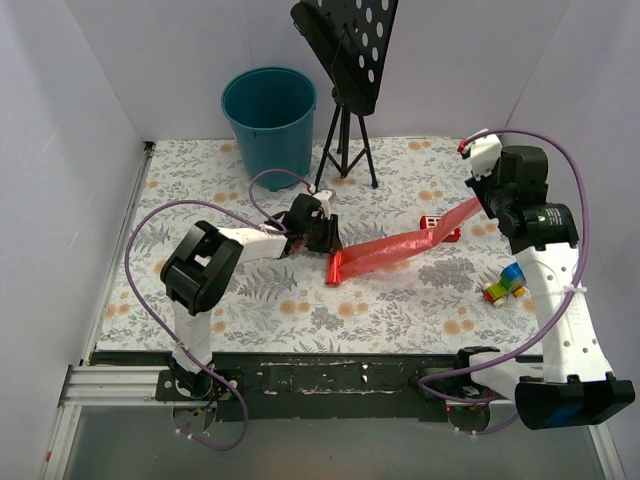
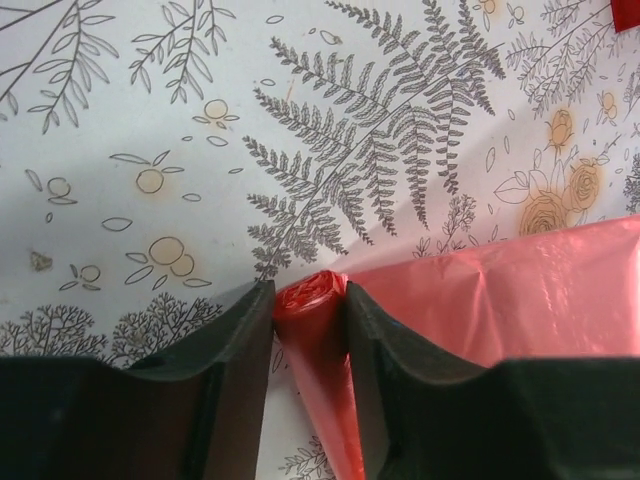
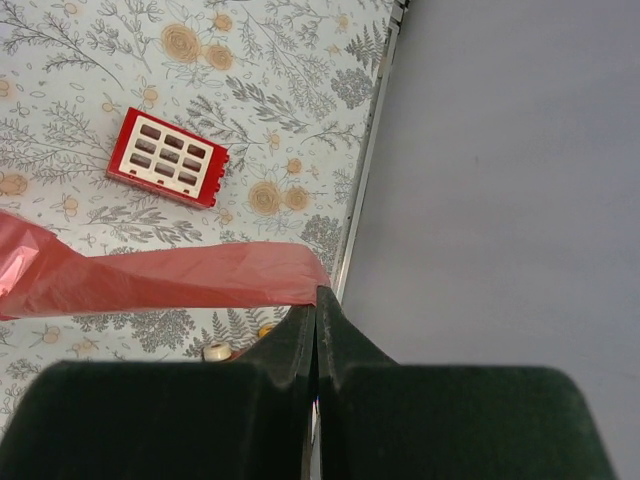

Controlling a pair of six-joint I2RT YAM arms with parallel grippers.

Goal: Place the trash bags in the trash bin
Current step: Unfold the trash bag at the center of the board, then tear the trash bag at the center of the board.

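Left gripper (image 2: 310, 295): both black fingers are at the sides of the tightly rolled end of the trash bag (image 2: 520, 290), and the jaws are closing on that roll; it sits low over the flowered table (image 2: 150, 120). In the overhead view the left gripper (image 1: 325, 235) stands at the bunched, lower end of the trash bag (image 1: 400, 245), near the middle of the table (image 1: 400, 310). Right gripper (image 3: 318, 295): jaws pressed together with no gap showing, the thin edge of the trash bag (image 3: 150, 280) pinched at their tip. Overhead, the right gripper (image 1: 482, 200) holds that end raised at the right side, and the red film runs as a taut, slanting band down to the left gripper. A red square toy (image 3: 168, 157) with white buttons lies flat on the table below the band, apart from it in the wrist view; overhead the red square toy (image 1: 432, 222) is partly covered by the film. A multicoloured toy (image 1: 505, 283) lies beside the right arm. The trash bin (image 1: 270, 130) stands upright at the far edge, left of a black perforated stand (image 1: 345, 50), well apart from the bag; no red shows in the part of its inside that is visible.
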